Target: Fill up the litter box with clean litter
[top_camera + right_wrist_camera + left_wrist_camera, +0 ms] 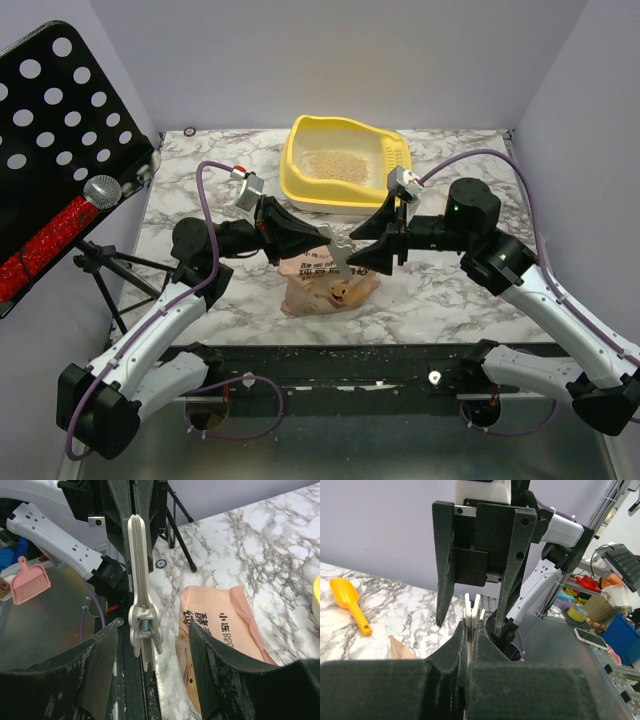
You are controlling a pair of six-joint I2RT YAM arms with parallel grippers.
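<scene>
The pale-yellow litter box [300, 180] stands at the back middle of the marble table, with a thin layer of beige clean litter [335, 165] inside. A tan printed litter bag [325, 288] lies flat in front of it and also shows in the right wrist view [225, 630]. My left gripper [325, 238] is shut on a pale plastic bag clip [141, 570] and holds it above the bag. In the left wrist view [470, 625] its jaws pinch the clip [471, 605]. My right gripper [152, 627] is open, with its fingers on either side of the clip's spring end and not touching it.
A small orange scoop [350, 602] lies on the marble. A black perforated stand with a microphone [100, 190] leans at the table's left edge. A pink dustpan [30, 580] lies off the table.
</scene>
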